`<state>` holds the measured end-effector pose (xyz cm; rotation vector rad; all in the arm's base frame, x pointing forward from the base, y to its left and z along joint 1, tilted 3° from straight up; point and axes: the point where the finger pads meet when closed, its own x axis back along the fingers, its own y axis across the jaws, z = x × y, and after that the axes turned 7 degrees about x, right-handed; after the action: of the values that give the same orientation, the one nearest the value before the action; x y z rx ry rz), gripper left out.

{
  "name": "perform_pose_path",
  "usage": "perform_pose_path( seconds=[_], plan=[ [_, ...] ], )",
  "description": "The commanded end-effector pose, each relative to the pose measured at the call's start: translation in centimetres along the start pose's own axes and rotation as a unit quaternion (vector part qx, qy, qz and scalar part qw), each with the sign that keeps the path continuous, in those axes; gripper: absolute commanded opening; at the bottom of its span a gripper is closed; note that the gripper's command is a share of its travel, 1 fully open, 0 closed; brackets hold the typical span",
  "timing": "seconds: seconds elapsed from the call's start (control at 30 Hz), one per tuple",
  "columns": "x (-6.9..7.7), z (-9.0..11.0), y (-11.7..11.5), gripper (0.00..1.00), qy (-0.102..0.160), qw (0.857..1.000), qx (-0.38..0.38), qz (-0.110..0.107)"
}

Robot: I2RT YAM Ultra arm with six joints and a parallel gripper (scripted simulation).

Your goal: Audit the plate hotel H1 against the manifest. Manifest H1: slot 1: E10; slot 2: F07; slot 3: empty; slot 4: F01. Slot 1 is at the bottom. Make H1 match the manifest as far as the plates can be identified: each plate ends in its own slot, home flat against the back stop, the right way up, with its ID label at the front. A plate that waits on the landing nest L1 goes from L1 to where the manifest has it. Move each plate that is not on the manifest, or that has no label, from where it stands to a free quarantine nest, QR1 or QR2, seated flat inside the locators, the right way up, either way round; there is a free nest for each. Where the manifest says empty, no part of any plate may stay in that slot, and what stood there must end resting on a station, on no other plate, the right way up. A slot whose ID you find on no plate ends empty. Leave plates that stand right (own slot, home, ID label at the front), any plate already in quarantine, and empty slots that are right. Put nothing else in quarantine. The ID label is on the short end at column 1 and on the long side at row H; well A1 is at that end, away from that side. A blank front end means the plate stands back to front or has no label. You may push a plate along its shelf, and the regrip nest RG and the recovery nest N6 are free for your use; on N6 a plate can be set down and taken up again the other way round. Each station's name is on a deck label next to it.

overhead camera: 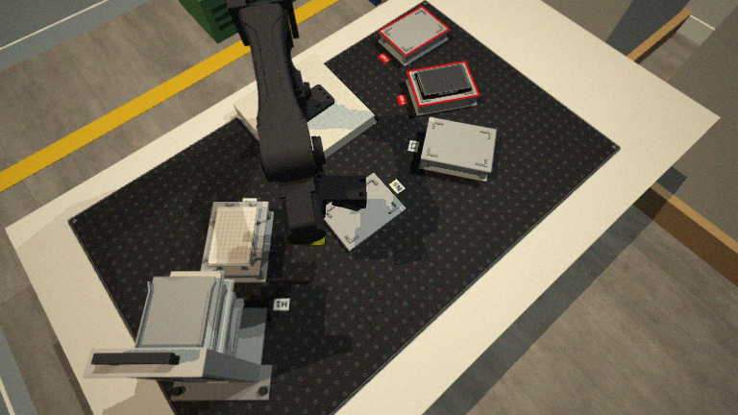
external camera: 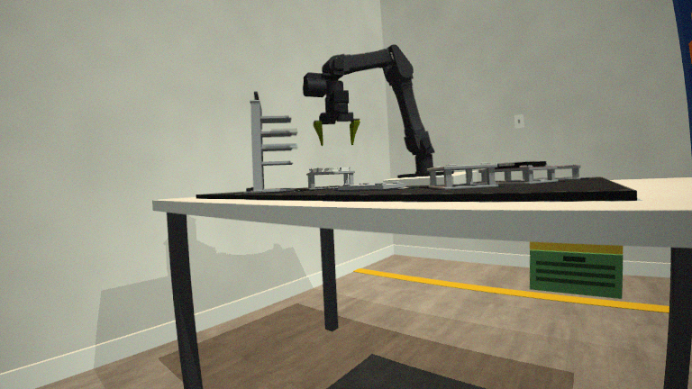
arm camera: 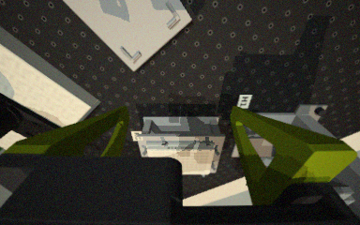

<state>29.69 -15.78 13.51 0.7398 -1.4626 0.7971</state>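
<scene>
Lab, perhaps: plate hotel (external camera: 256, 145), nests.

Deck mat (overhead camera: 489, 214): matt black, marked all over with a regular grid of small rings, laid on a smooth, matt cream table top (overhead camera: 626, 62). Plate hotel (external camera: 256, 145) and nest platforms (overhead camera: 459, 145): finished in flat, matt light grey, like painted metal or plastic; arm (external camera: 408, 104) in matt black, its fingers in smooth yellow-green plastic. Floor (external camera: 459, 333): shown as grey-brown wood planking, crossed by a painted yellow line.
</scene>
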Motion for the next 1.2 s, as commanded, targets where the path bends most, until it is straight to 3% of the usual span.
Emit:
perform_pose_path(
  seconds=[0.0,0.7,1.17],
  plan=[
    [-0.1,-0.1,-0.3,1.00,-0.001,1.000,0.001,0.009],
    [-3.2,-0.1,-0.3,1.00,-0.001,1.000,0.001,0.009],
    [-3.8,-0.1,-0.3,1.00,-0.001,1.000,0.001,0.009]
  ],
)
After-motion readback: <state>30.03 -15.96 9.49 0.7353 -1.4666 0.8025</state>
